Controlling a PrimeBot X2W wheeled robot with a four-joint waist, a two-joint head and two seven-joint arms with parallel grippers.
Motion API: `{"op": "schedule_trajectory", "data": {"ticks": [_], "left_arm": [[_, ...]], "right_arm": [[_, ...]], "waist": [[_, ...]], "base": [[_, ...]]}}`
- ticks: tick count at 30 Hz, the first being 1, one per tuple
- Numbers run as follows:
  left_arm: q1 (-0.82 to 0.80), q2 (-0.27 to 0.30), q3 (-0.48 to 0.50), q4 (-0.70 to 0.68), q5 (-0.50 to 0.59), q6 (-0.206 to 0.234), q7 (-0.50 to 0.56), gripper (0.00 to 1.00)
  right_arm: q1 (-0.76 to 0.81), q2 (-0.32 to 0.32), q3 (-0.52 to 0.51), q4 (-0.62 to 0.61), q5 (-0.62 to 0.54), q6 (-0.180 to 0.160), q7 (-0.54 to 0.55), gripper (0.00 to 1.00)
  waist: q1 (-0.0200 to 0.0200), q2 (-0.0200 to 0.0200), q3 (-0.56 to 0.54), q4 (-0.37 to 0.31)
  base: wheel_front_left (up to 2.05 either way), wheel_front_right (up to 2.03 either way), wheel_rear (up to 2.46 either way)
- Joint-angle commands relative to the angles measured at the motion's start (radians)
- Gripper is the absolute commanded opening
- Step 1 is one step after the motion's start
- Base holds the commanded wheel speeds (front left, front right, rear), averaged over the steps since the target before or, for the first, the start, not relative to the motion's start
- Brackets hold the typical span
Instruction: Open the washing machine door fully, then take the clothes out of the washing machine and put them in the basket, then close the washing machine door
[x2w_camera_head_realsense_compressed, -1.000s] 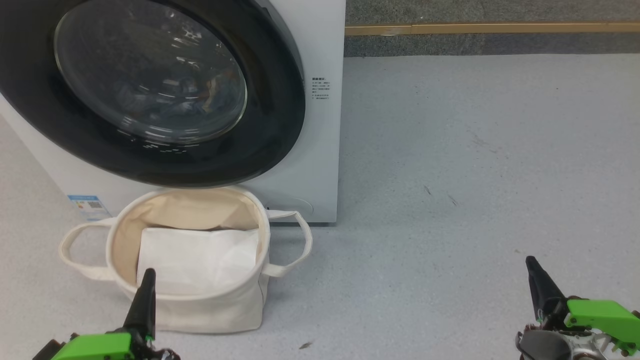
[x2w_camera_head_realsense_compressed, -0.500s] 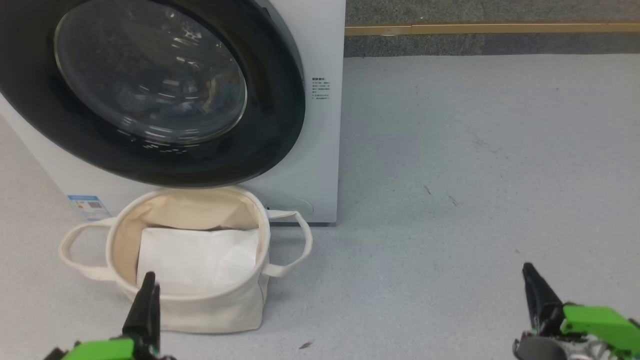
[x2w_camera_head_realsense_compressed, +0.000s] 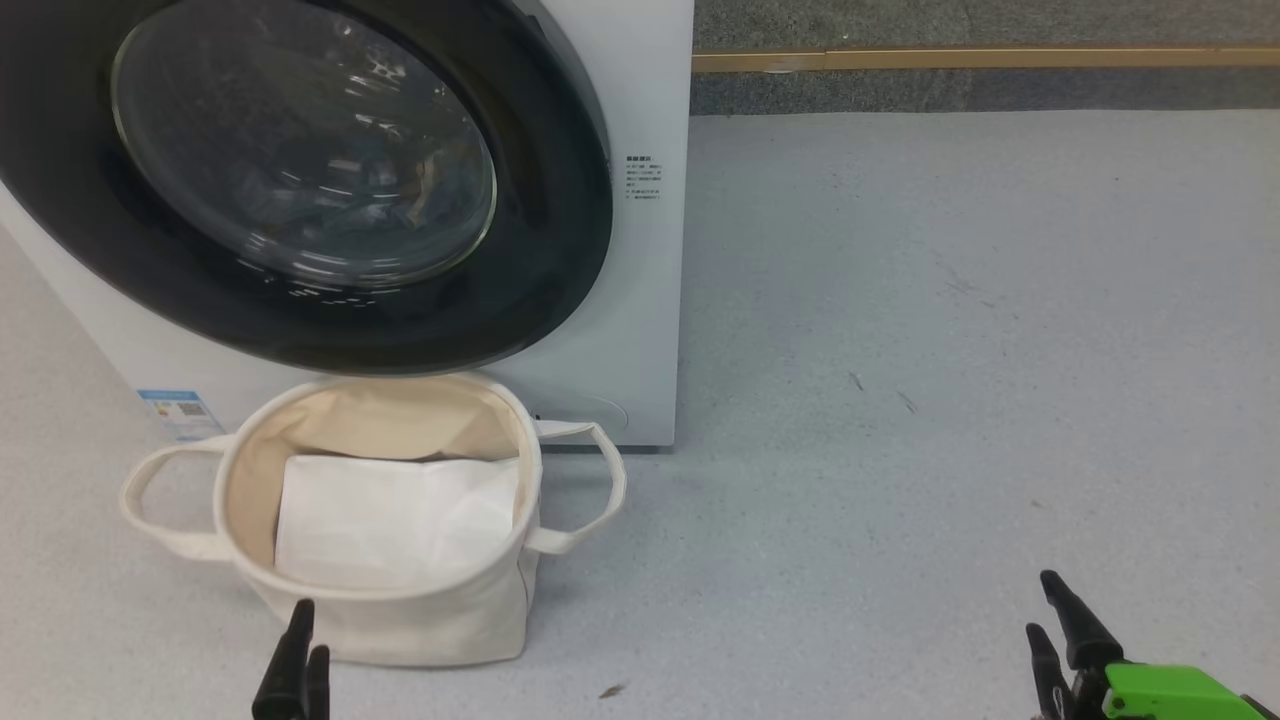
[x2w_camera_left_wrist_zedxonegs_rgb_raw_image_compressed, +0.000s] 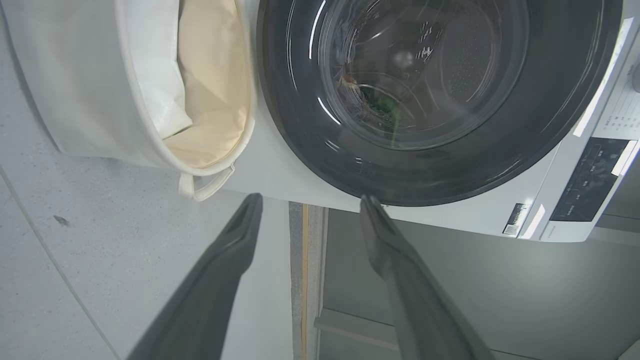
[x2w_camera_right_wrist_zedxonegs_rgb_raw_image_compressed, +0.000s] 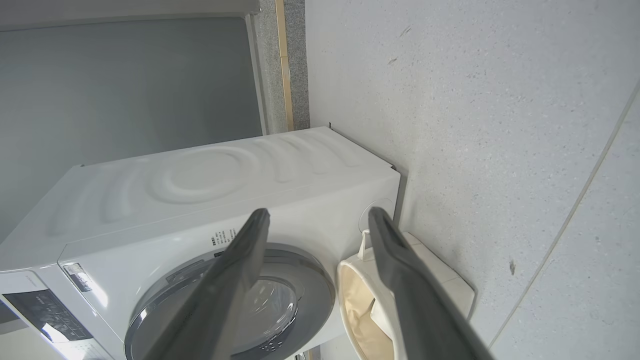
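Hazard: washing machine door (x2w_camera_head_realsense_compressed: 560, 250) shut, left end effector (x2w_camera_head_realsense_compressed: 308, 635) and right end effector (x2w_camera_head_realsense_compressed: 1040, 605) agape, empty; basket (x2w_camera_head_realsense_compressed: 400, 625) beneath may foul its swing.

Room setting. A pale grey speckled floor (x2w_camera_head_realsense_compressed: 950, 300) spreads ahead of the jaws, crossed by a thin seam (x2w_camera_right_wrist_zedxonegs_rgb_raw_image_compressed: 572, 202) and dotted with small dark scuffs (x2w_camera_head_realsense_compressed: 905, 400). Far beyond the jaws, a tan strip (x2w_camera_head_realsense_compressed: 980, 57) runs through a dark, granite-like skirting (x2w_camera_head_realsense_compressed: 980, 90). A plain grey wall panel (x2w_camera_right_wrist_zedxonegs_rgb_raw_image_compressed: 125, 85) stands behind it. Lighting even, shadows soft.
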Motion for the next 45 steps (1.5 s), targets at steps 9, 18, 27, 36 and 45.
{"op": "schedule_trajectory", "data": {"ticks": [9, 18, 27, 36, 45], "left_arm": [[-0.075, 0.029, -0.020, -0.053, 0.094, 0.002, -0.034, 1.00], [-0.104, 0.073, -0.071, -0.076, 0.230, 0.021, -0.058, 1.00], [-0.127, 0.121, -0.130, -0.086, 0.388, 0.051, -0.083, 1.00], [-0.149, 0.147, -0.184, -0.081, 0.516, 0.080, -0.107, 1.00], [-0.170, 0.172, -0.216, -0.081, 0.614, 0.100, -0.135, 1.00]], "right_arm": [[-0.074, -0.012, 0.019, -0.059, -0.115, 0.001, -0.035, 1.00], [-0.102, -0.028, 0.060, -0.087, -0.312, 0.001, -0.062, 1.00], [-0.124, -0.036, 0.097, -0.109, -0.503, 0.001, -0.088, 1.00], [-0.138, -0.037, 0.117, -0.109, -0.628, 0.001, -0.111, 1.00], [-0.153, -0.034, 0.132, -0.126, -0.745, 0.001, -0.138, 1.00]], "waist": [[-0.0007, 0.0000, 0.006, 0.003], [-0.0007, 0.0000, 0.010, 0.003], [-0.0007, 0.0000, 0.011, 0.002], [-0.0007, 0.0000, 0.004, 0.000], [-0.0007, 0.0000, 0.000, 0.003]], "base": [[0.00, 0.00, 0.00], [0.00, 0.00, 0.00], [0.00, 0.00, 0.00], [0.00, 0.00, 0.00], [0.00, 0.00, 0.00]]}}
